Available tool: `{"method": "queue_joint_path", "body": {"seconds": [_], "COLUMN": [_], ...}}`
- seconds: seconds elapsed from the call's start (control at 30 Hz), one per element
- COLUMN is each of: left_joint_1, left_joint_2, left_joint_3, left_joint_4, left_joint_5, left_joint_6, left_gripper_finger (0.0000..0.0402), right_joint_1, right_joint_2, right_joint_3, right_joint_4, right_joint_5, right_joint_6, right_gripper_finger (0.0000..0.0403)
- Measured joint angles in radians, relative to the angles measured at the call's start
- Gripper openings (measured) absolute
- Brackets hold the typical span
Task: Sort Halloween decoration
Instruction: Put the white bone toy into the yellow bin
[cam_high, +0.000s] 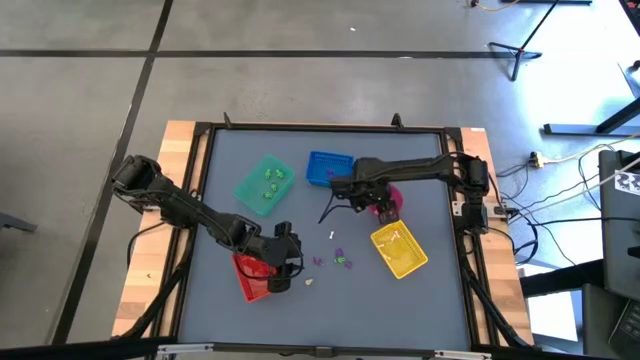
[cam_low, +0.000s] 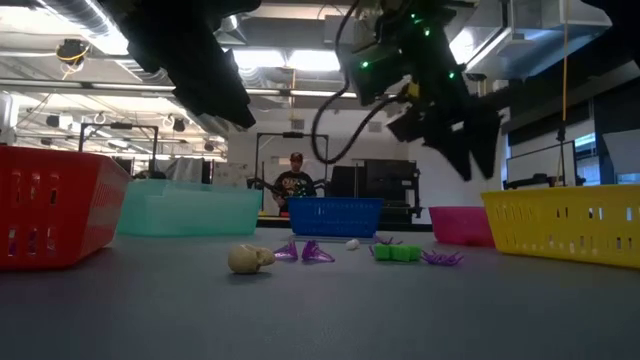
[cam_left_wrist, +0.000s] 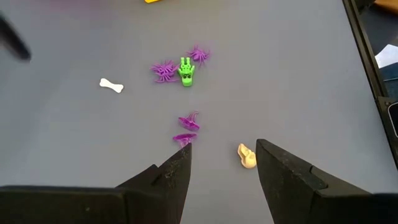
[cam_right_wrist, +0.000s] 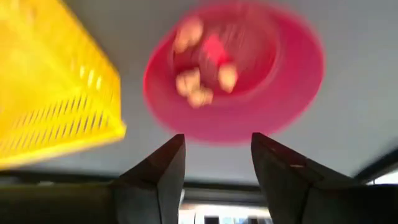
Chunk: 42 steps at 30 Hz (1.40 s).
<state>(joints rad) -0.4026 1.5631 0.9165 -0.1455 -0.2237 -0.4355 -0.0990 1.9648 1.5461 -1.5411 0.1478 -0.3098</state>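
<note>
Both arms fill my overhead picture: the left tool (cam_high: 285, 262) hangs just to the right of the red tray (cam_high: 247, 281), the right tool (cam_high: 383, 208) above the pink bowl (cam_high: 392, 197), between the blue tray (cam_high: 328, 166) and the yellow tray (cam_high: 399, 250). Green trinkets (cam_high: 270, 179) already lie in the green tray (cam_high: 263, 185), so I judge the sorting goes by colour. Loose trinkets (cam_high: 339, 259) lie on the grey table (cam_high: 430, 180) between the red and yellow trays.

At table height, a cream skull (cam_low: 249, 259) lies nearest, with purple pieces (cam_low: 304, 251), a green piece (cam_low: 397, 253) and a purple spider (cam_low: 441, 258) in a row behind it. A person (cam_low: 295, 181) stands far back in the room.

From the left wrist, I see its fingers (cam_left_wrist: 169, 180) parted and empty, hovering just short of the purple pieces and the skull, which I read as lining up the next pick. A white bone (cam_left_wrist: 111, 85) lies well apart.

From the right wrist, its fingers (cam_right_wrist: 163, 169) stand apart with nothing between them, directly over the bowl, where pinkish pieces (cam_right_wrist: 200, 77) lie. I take that as a drop into the bowl.
</note>
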Motion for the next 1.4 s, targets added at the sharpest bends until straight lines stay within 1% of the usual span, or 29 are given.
{"method": "queue_joint_path", "body": {"seconds": [0.07,0.17,0.3,0.37,0.43,0.53,0.6,0.67,0.73,0.83,0.93,1.2,1.4], "left_joint_1": [0.0,0.0,0.0,0.0,0.001,0.001,0.001,0.001,0.001,0.001,0.001,0.001,0.001], "left_joint_2": [0.0,0.0,0.0,0.0,0.0,0.0,0.0,0.0,0.0,0.0,0.0,0.0,0.0], "left_joint_3": [0.0,0.0,0.0,0.0,0.0,0.0,0.0,0.0,0.0,0.0,-0.001,-0.001,-0.001], "left_joint_4": [0.0,0.0,0.002,0.002,0.002,0.002,0.002,0.002,0.002,0.002,0.005,0.003,0.006], "left_joint_5": [0.0,0.0,0.0,0.0,0.0,0.0,0.0,0.0,0.0,0.0,-0.002,-0.003,-0.004], "left_joint_6": [0.0,0.0,0.0,0.0,0.0,0.0,0.0,0.0,0.0,0.0,0.0,0.002,0.002], "left_gripper_finger": [0.0164,0.0164,0.0164,0.0164,0.0164,0.0164,0.0164,0.0164,0.0164,0.0164,0.0164,0.0164,0.0164], "right_joint_1": [0.0,0.002,0.02,0.038,0.059,0.094,0.122,0.156,0.189,0.226,0.234,0.204,0.195], "right_joint_2": [-0.001,-0.034,-0.108,-0.142,-0.18,-0.213,-0.213,-0.21,-0.197,-0.156,-0.113,0.032,0.126], "right_joint_3": [0.023,0.039,0.073,0.083,0.084,0.077,0.075,0.074,0.075,0.074,0.073,0.073,0.073], "right_joint_4": [-0.035,-0.025,-0.027,0.008,0.066,0.208,0.292,0.362,0.442,0.541,0.599,0.606,0.627], "right_joint_5": [0.001,0.0,-0.009,-0.023,-0.076,-0.206,-0.282,-0.306,-0.298,-0.255,-0.225,-0.199,-0.178], "right_joint_6": [0.014,0.019,0.046,0.053,0.054,0.036,-0.009,-0.058,-0.102,-0.152,-0.197,-0.226,-0.29], "right_gripper_finger": [0.0182,0.0182,0.0182,0.0182,0.0182,0.0182,0.0182,0.0182,0.0182,0.0182,0.0182,0.0182,0.0182]}}
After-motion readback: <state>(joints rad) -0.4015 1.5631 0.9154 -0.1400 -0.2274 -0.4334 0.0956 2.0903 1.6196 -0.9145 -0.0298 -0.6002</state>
